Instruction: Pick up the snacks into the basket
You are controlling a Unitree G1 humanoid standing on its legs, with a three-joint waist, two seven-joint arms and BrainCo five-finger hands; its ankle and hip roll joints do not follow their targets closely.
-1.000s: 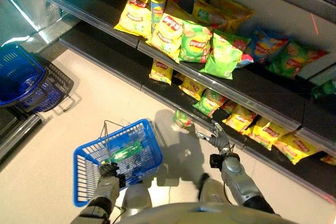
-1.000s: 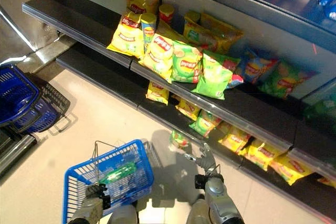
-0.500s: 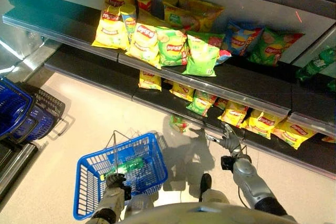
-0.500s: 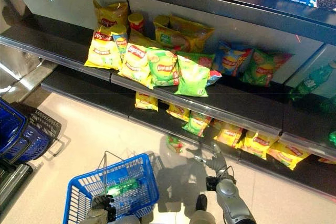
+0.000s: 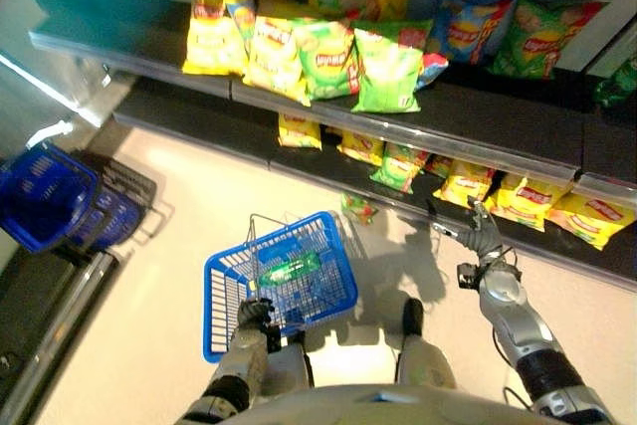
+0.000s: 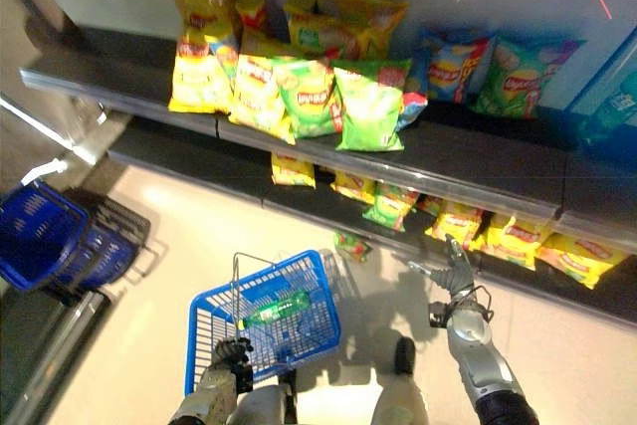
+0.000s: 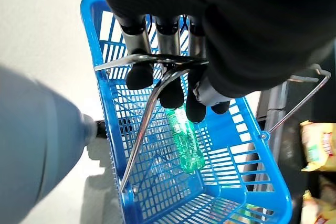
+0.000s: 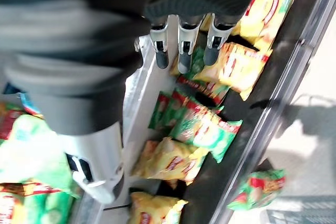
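A blue wire basket [image 5: 340,284] hangs over the floor with a green bottle [image 5: 289,269] lying inside. My left hand [image 5: 257,314] is shut on the basket's metal handle [image 7: 157,85], fingers curled round the wire. My right hand [image 5: 483,241] is open, fingers straight, just in front of the lowest shelf's edge near yellow snack bags [image 5: 463,184]. A small green and red snack bag [image 5: 358,208] lies on the floor between the basket and the shelf. Green bags [image 5: 398,166] sit left of the yellow ones. Larger chip bags [image 5: 388,62] fill the shelf above.
A stack of dark blue baskets [image 5: 45,196] and a black one [image 5: 129,196] stands on the floor at the left, beside a metal rail [image 5: 60,335]. More yellow bags [image 5: 592,218] lie at the lowest shelf's right end. Pale floor lies open around the basket.
The camera has shifted, so the whole scene sits differently. My right hand has come slightly closer to the lowest shelf's yellow bags. The left hand still holds the basket.
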